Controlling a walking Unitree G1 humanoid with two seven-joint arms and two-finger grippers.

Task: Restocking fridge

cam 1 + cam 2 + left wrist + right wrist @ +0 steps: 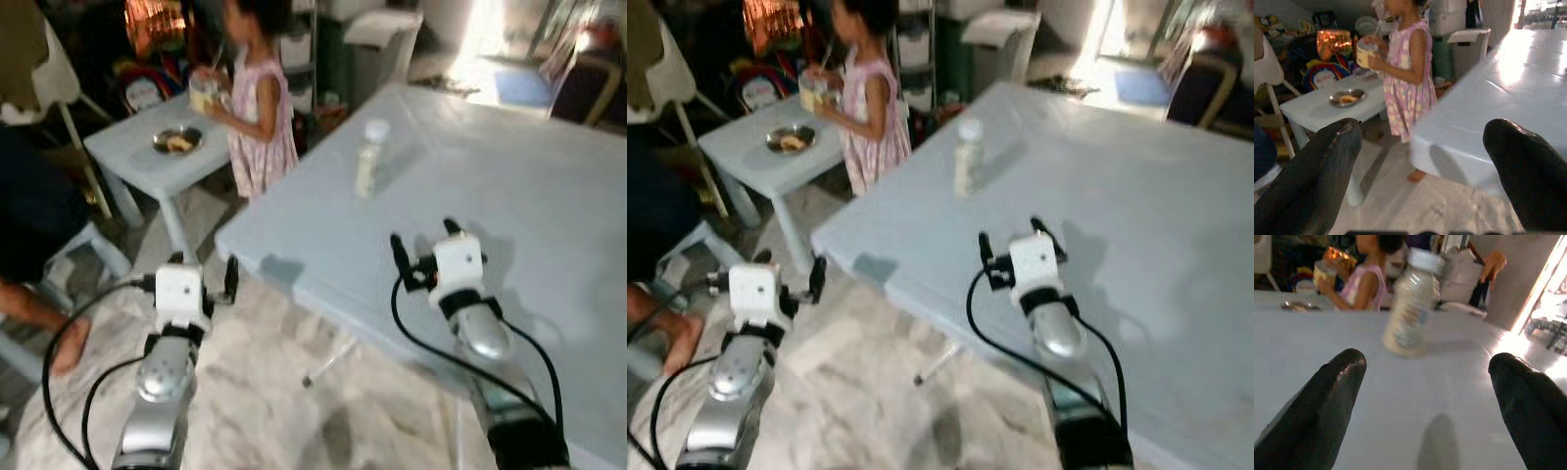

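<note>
Upper centre of the frame: bottle (pixel 369 157) upright on the table (pixel 549 196), awaiting pickup. Right claw (pixel 427 241), spread wide, faces it; left claw (pixel 203 269), also wide, hangs off-table.

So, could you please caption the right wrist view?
Open right tool faces a bottle on the pale table.

Pale table (pixel 549 176) with one upright bottle (pixel 368 157)
</note>
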